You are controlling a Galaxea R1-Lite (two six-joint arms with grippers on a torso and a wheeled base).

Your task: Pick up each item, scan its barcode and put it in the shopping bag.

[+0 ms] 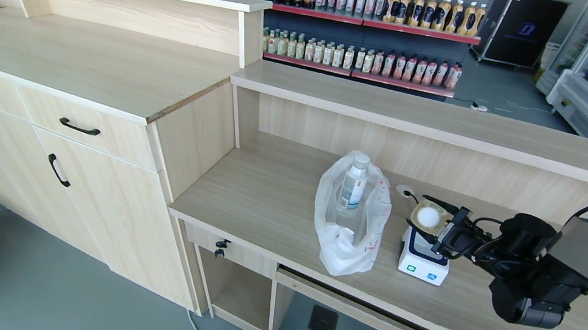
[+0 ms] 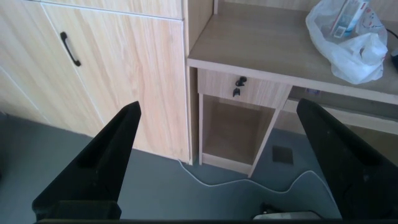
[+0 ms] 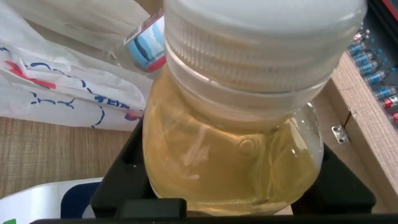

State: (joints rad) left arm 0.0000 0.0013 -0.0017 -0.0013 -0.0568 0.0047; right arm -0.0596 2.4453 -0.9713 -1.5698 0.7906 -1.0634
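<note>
Our left gripper (image 2: 219, 106) was held high, jaws wide. Our right gripper's (image 1: 426, 219) jaws clasped a white-capped bottle of yellow liquid (image 3: 236, 155) just over the white box scanner (image 1: 423, 261) on the wooden desk (image 1: 267, 195); just beside it we saw a translucent plastic shopping bag (image 1: 343, 245).

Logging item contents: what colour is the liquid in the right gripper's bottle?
Pale yellow; the bottle has a white cap. Clearest in the right wrist view.

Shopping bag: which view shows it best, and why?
Head view: the whole shopping bag stands on the desk. Left wrist view crops it at the corner; right wrist view catches a fold behind the yellow drink bottle.
</note>
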